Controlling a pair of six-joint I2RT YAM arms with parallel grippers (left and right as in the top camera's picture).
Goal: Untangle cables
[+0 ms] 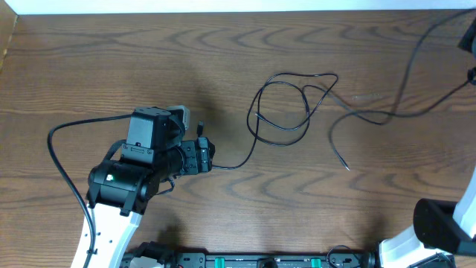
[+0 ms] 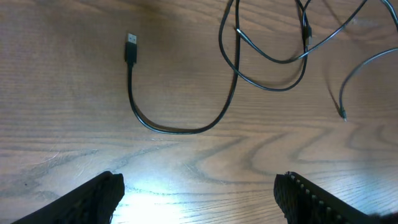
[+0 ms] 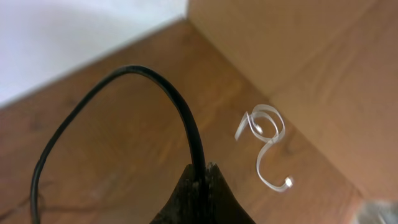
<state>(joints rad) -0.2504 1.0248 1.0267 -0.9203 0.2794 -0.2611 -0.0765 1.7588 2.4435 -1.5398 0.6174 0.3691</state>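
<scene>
Thin black cables (image 1: 282, 104) lie in overlapping loops at the table's middle. One strand (image 1: 415, 53) runs off toward the top right edge. A free end (image 1: 347, 168) lies to the right of the loops. In the left wrist view, a USB plug (image 2: 130, 47) rests on the wood ahead, its cord (image 2: 180, 129) curving into the loops (image 2: 273, 59). My left gripper (image 2: 199, 196) is open above bare table, short of that cord, with nothing between its fingers. My right gripper (image 3: 202, 171) is shut on a black cable (image 3: 155, 84) that arcs upward from it.
A curled white tie (image 3: 266, 144) lies on the wood near a tan wall (image 3: 298, 56) in the right wrist view. The left arm (image 1: 123, 179) stands at the left with its own thick black cable (image 1: 63, 160). The right arm's base (image 1: 439, 227) fills the bottom right corner.
</scene>
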